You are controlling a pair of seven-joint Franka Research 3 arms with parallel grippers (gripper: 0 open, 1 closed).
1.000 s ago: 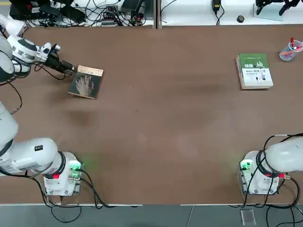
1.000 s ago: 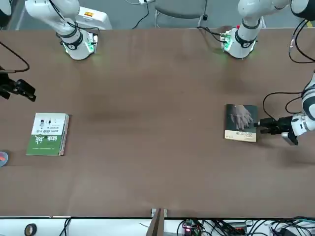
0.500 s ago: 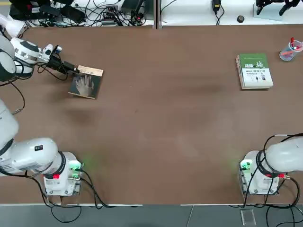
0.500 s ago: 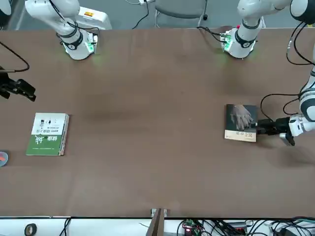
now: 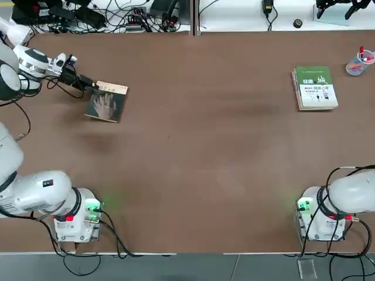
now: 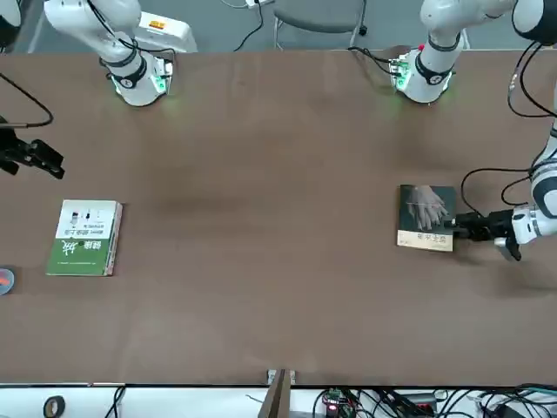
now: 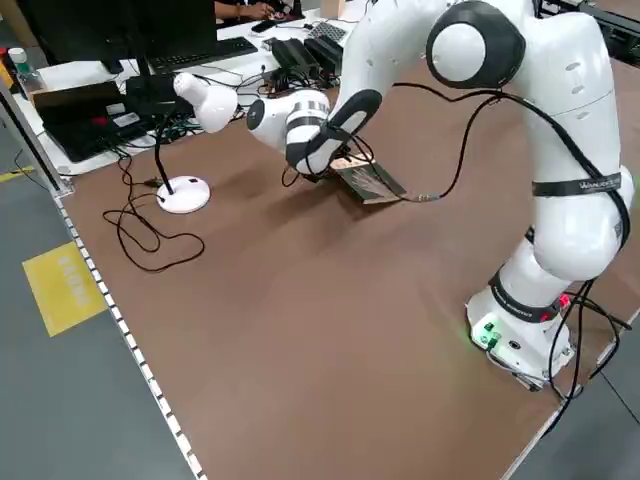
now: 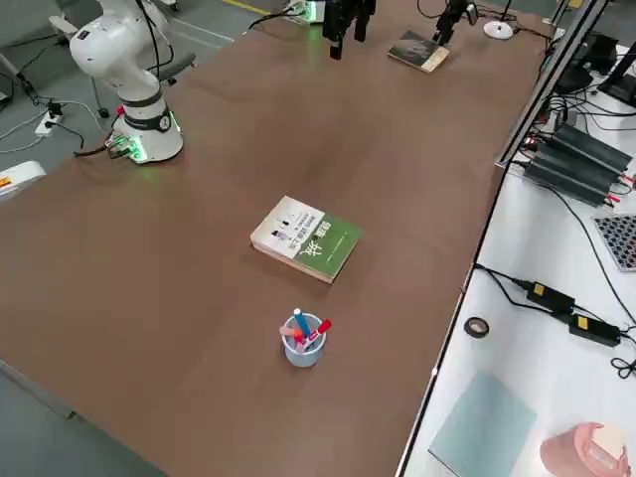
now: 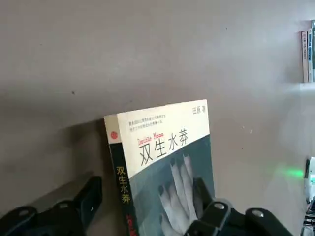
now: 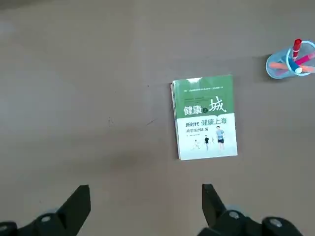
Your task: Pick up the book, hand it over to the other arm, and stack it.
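Glossy paper book, matt table

Small thin book, dark cover with a pale hand, tan band at one end. Lying flat on the table.

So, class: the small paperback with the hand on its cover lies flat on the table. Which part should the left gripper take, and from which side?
Take the book by its spine-side edge near the tan band, coming in low from the table's left end. It lies flat and thin, so only an edge fits between the fingers. The left gripper already straddles that edge, one finger beside the spine, the other over the cover.
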